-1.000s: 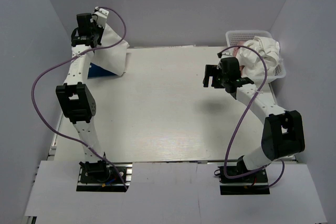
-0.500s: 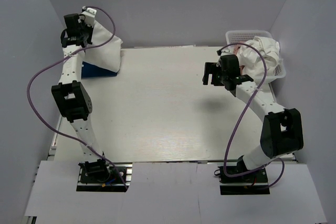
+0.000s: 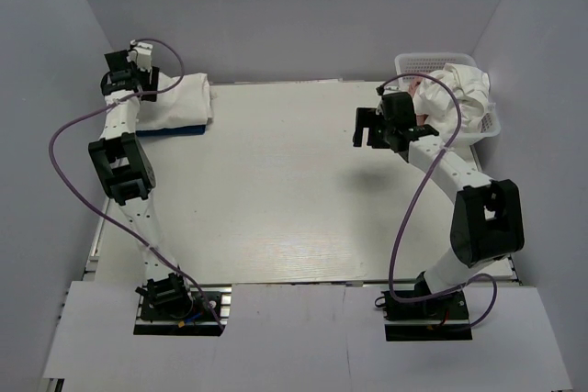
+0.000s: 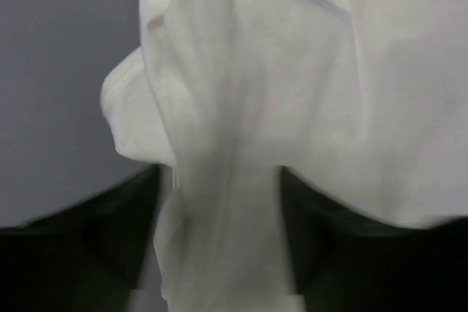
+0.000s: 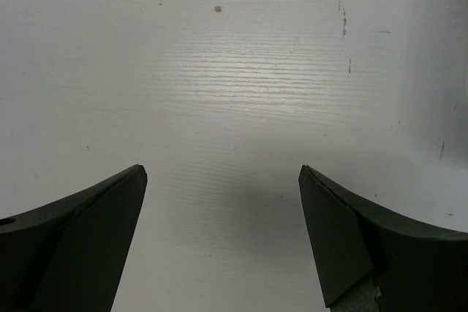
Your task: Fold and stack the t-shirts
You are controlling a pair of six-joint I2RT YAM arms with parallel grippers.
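The folded white cloth t-shirt (image 3: pixel 179 96) sits stacked on the dark blue t-shirt (image 3: pixel 170 128), and the left end effector (image 3: pixel 127 77) has let go of it, so the released right end effector (image 5: pixel 221 180) likely fetches another next.

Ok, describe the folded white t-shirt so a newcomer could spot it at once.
Go to the far left corner of the table, by the left gripper. A white t-shirt lies there folded on a dark blue t-shirt. Unlike the crumpled white cloth in the basket at far right, it is flat.
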